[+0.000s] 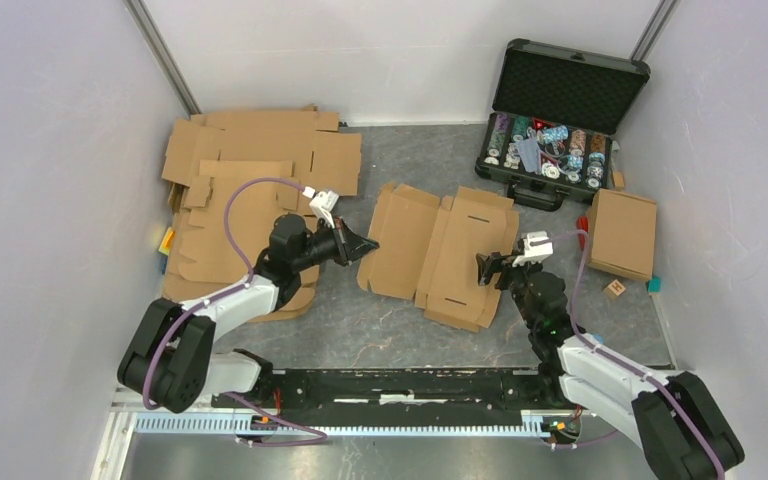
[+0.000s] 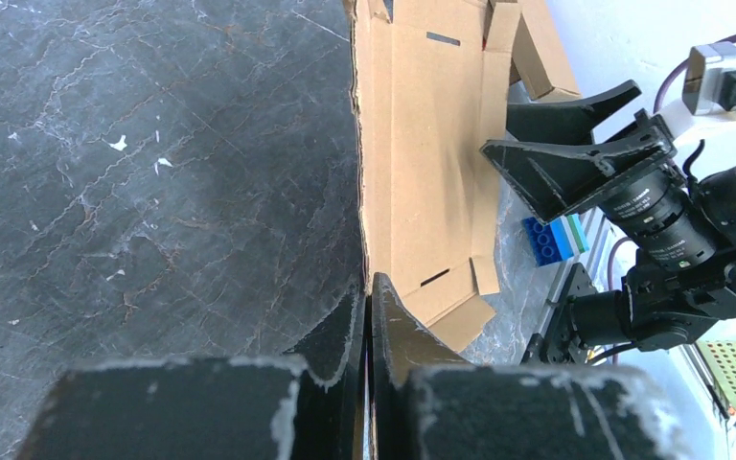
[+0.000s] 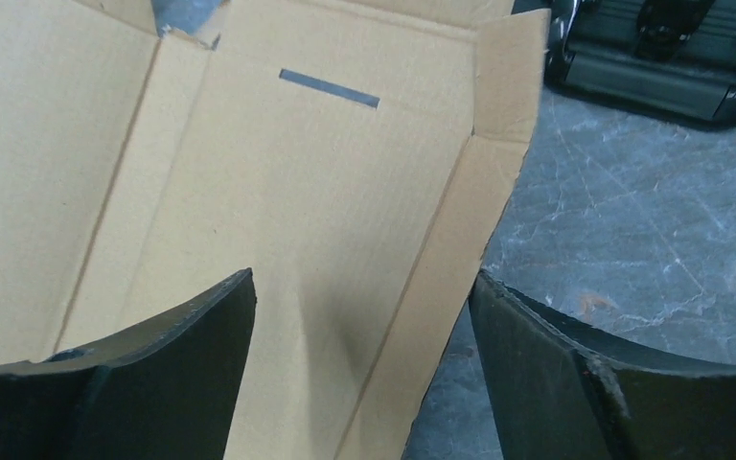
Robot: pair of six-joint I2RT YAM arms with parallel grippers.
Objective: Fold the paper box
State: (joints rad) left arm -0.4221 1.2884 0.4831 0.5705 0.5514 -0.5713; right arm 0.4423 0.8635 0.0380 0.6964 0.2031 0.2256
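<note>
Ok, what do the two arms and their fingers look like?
Left arm and right arm match: white links, black joints, a purple cable to a white wrist camera. The fingers are black, wedge-shaped, with scuffed pale edges. The right arm shows a green light.

Paper box (image 1: 440,250): you see plain tan cardboard with dark slots.
Table (image 1: 380,335): dark grey, marbled with pale veins.
Left gripper (image 1: 371,243), right gripper (image 1: 487,268): both black.
Case (image 1: 570,95): black; chips (image 1: 545,150) multicoloured.

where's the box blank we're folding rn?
Top view: the cardboard blank sits at frame centre, its left edge pinched by the left gripper, with the open right gripper over its right edge.
</note>
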